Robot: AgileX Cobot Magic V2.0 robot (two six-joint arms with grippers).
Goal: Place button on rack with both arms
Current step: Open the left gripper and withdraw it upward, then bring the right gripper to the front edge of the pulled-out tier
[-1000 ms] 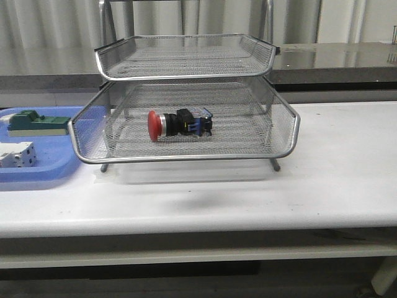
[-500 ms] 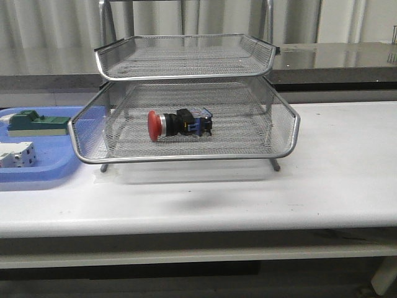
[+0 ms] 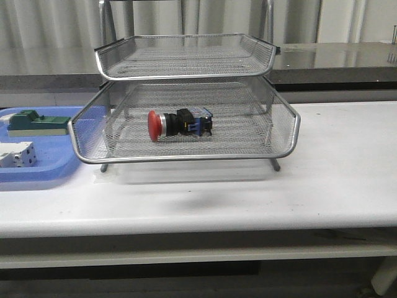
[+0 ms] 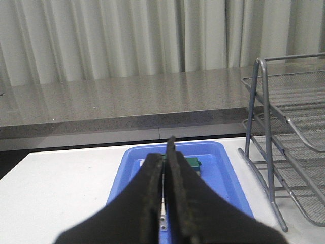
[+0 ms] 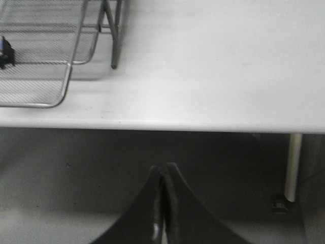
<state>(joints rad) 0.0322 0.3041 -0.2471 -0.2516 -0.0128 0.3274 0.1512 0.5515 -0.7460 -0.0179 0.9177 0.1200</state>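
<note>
The button [image 3: 180,123] lies on its side in the lower tier of the silver wire rack [image 3: 291,133], its red cap toward the left. A corner of its blue-black body [image 5: 5,50] shows in the right wrist view, inside the rack [image 5: 61,86]. My left gripper [image 4: 165,152] is shut with nothing held, held up in front of the blue tray, apart from the rack [image 4: 269,168]. Pulled back past the table's front edge, my right gripper [image 5: 163,170] is shut and empty. Neither arm shows in the front view.
A blue plastic tray [image 3: 46,171] sits left of the rack, holding a green block [image 3: 36,122] and a white boxy switch [image 3: 15,154]. The tray [image 4: 223,168] and green block [image 4: 192,162] also show ahead of my left gripper. A white table [image 3: 335,180] extends right. A grey counter [image 4: 101,101] runs behind.
</note>
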